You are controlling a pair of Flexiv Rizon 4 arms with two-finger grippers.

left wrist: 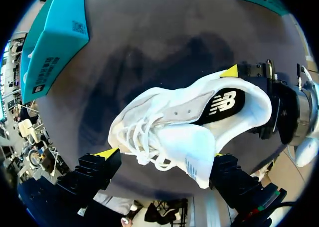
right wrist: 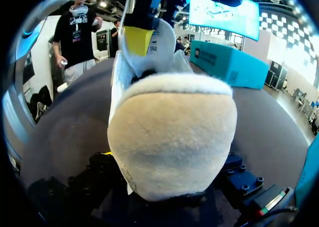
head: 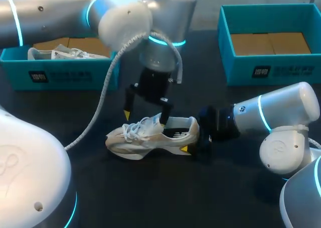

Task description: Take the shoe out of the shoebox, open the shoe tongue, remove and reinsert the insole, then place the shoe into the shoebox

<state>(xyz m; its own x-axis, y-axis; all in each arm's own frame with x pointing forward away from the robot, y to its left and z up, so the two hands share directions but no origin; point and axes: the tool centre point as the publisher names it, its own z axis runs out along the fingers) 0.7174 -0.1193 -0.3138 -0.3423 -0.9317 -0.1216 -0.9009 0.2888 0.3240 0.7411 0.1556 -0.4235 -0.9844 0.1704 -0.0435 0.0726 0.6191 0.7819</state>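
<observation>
With the right claw (head: 193, 136) clamping the shoe (head: 150, 138) by the heel (right wrist: 172, 132), the wide-open left claw (head: 145, 117) should hook behind the tongue (left wrist: 192, 147) and draw it gently leftward, toward the toe.

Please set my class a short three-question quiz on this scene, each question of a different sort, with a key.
1. True or false: the white shoe sits inside a shoebox.
2. Which part of that shoe do the jaws of the right arm hold? A the toe, B the heel, C the laces.
3. Short answer: what lies in the left shoebox?

Key: 1 false, it stands on the table; 2 B; 3 a second white shoe.
</observation>
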